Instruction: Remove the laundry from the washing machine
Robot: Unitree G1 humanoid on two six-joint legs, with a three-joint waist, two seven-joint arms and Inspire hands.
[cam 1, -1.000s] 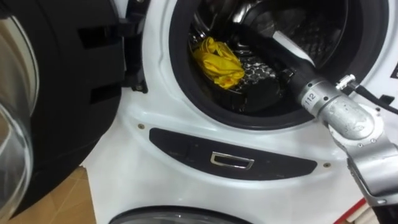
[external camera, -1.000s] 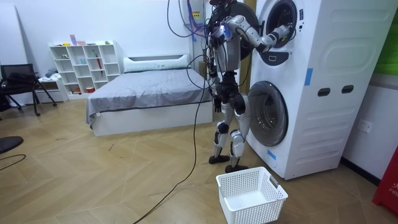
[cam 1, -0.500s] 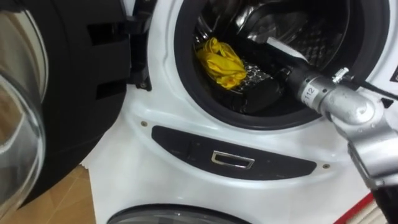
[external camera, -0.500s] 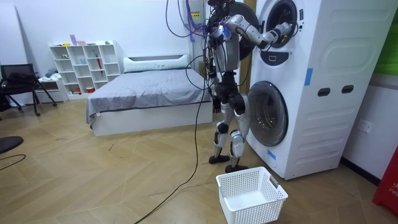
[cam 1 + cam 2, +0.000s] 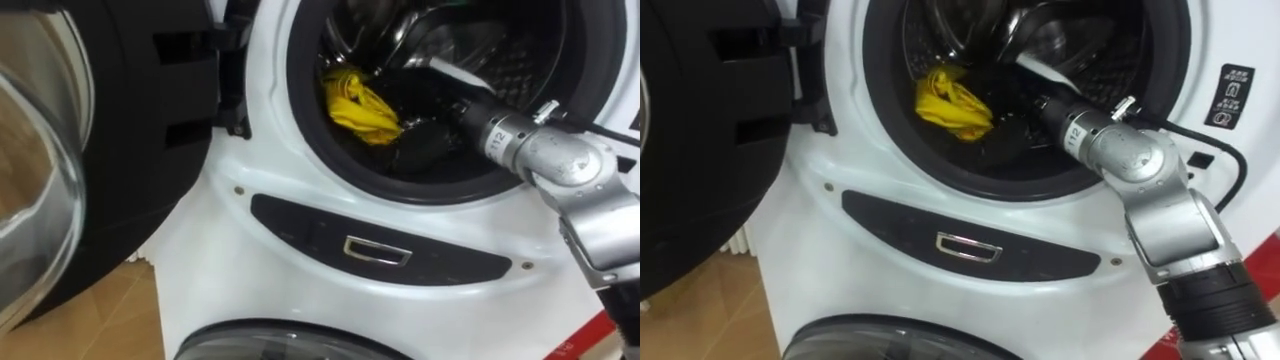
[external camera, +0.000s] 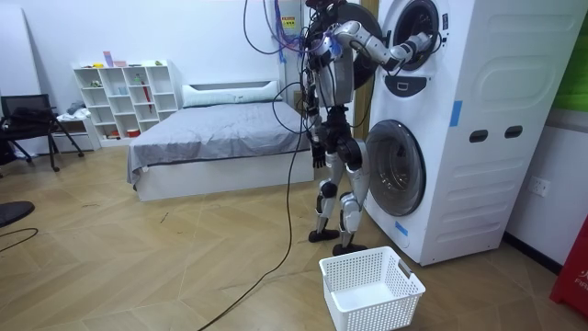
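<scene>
Room view puts the robot upright in front of the stacked washing machine [image 6: 478,138], its right arm reaching into the upper drum, with a white basket [image 6: 372,287] on the floor near its feet. Through the eye views I see the round door [image 5: 100,150] standing open at the left and the yellow cloth [image 5: 362,105] bunched inside the drum [image 5: 520,60], toward its left side. My right hand [image 5: 425,145] sits dark in the drum just right of the cloth; I cannot tell whether it touches or grips it. The left hand [image 6: 317,150] hangs beside the hip, and it is fully open.
</scene>
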